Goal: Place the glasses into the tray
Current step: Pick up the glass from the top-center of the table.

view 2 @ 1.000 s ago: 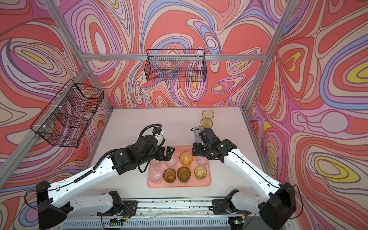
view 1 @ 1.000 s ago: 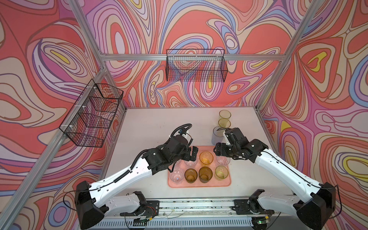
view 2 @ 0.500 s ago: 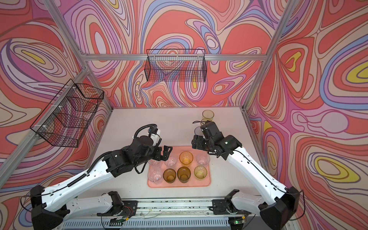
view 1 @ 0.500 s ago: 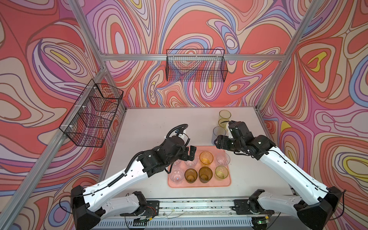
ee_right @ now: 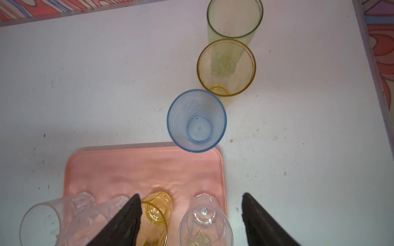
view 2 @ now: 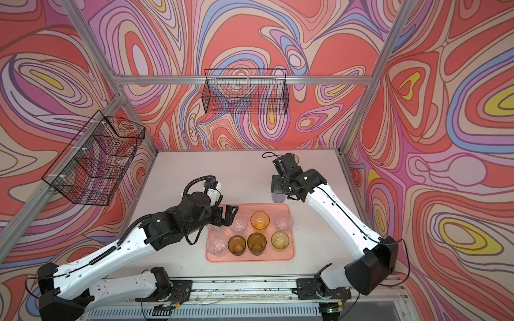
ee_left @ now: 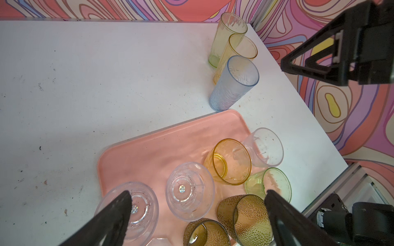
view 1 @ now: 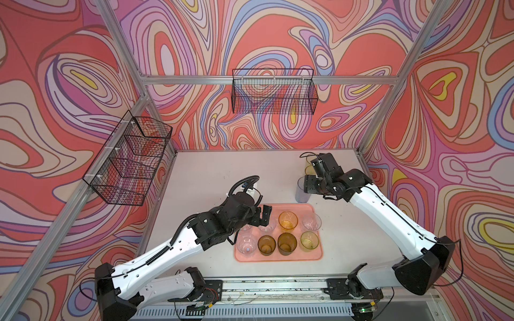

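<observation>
The right jaws have swung off the tray (ee_right: 128, 170) and back toward the three tall glasses (ee_left: 241, 46) left on the table (ee_right: 85, 85). Narrowed a little, they stand apart and empty. Straight ahead of their gap waits the blue glass (ee_right: 197, 121), ribbed, tapered and translucent, just beside the tray's rounded corner. The yellow glass (ee_right: 226, 68) and green glass (ee_right: 234, 19) stand beyond it. A ninth pickup seems begun. The left jaws gape wide and empty above short clear faceted tumblers (ee_left: 189, 189) on the rippled pink tray.

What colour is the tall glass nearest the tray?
That glass is blue-grey, clearest in the right wrist view.
</observation>
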`<state>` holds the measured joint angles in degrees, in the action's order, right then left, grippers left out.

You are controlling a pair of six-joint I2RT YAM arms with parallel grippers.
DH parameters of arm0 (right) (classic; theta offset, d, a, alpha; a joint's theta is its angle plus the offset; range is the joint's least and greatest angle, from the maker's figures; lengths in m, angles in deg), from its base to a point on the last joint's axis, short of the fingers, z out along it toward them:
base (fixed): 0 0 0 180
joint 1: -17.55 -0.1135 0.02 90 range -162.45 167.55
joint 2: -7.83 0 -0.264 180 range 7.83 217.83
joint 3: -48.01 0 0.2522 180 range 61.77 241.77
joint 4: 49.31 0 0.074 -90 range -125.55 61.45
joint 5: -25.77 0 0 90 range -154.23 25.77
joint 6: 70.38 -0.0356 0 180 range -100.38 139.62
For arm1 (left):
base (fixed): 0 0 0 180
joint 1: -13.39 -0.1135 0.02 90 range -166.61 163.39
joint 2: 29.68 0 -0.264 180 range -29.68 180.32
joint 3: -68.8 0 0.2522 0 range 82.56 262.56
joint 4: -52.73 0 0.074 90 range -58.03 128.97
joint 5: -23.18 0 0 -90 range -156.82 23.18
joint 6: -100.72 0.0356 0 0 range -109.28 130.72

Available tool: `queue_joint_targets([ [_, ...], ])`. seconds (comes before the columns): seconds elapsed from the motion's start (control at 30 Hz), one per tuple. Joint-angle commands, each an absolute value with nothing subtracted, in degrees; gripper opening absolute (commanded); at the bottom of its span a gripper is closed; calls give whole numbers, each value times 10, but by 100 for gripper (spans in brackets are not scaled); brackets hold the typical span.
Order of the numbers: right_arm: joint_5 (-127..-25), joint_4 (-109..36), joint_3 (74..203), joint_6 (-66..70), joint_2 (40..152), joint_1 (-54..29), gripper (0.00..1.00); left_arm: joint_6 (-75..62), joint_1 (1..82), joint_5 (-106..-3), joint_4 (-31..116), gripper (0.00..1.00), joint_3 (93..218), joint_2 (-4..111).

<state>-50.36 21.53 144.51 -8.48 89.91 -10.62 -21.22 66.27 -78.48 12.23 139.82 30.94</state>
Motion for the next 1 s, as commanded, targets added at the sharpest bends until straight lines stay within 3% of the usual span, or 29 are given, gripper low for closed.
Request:
queue_joint_targets([
  [0.0,-508,200,1464,-64,923,-77,64,-218,664,-791,125,100,1386,291],
  [0.27,-536,174,1474,-65,977,-41,49,-230,664,-803,122,100,1355,258],
  [0.97,-582,131,1433,-83,1030,2,39,-231,664,-825,109,100,1335,224],
])
